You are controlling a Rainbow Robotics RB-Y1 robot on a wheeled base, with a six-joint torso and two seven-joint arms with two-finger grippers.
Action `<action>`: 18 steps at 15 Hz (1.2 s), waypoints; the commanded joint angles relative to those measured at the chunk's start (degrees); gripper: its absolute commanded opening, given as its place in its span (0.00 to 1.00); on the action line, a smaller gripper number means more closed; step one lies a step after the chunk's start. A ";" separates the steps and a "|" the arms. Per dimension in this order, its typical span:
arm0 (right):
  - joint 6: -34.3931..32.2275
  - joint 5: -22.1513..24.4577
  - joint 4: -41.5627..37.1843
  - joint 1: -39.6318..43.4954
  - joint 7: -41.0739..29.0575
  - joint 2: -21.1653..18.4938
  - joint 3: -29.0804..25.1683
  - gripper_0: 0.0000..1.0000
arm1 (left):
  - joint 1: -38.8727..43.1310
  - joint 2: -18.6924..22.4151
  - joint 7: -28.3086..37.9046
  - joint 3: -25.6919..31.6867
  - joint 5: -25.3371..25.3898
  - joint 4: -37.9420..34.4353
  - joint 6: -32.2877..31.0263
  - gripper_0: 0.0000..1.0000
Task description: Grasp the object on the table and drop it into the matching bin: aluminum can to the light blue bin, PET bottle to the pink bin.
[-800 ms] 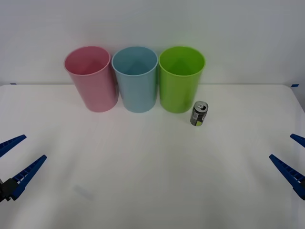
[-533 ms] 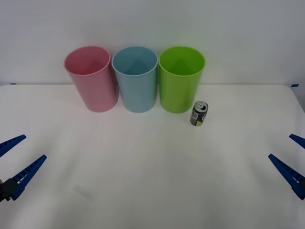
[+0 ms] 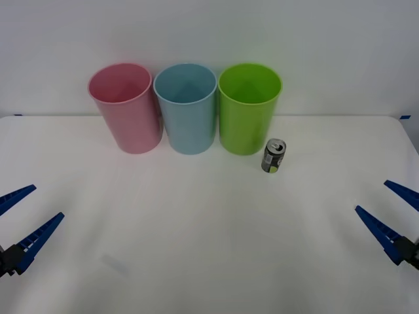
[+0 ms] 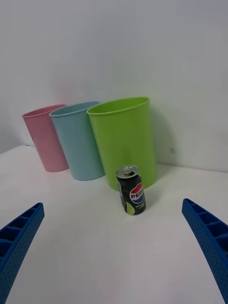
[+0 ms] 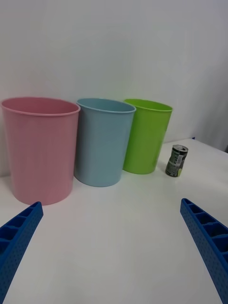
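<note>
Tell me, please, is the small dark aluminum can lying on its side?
No, the small dark aluminum can stands upright on the white table, silver top up.

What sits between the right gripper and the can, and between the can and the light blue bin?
Only bare table lies between the open right gripper and the aluminum can. The green bin stands between the can and the light blue bin.

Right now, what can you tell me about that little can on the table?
The can is small, dark grey-black metal with a yellow-green patch, a Pepsi logo and a silver pull-tab top. It stands upright on the white table, just in front of the green bin toward its right side, far shorter than it. No gripper touches it.
</note>
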 commanded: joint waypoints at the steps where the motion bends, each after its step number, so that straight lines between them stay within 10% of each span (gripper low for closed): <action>1: 4.47 0.43 0.11 -0.33 1.40 0.00 3.76 1.00 | 0.00 0.00 0.00 0.00 0.00 0.00 0.00 1.00; 18: 12.64 9.04 19.62 -16.85 17.31 6.15 11.93 1.00 | 0.00 0.00 0.00 0.00 0.00 0.00 0.00 1.00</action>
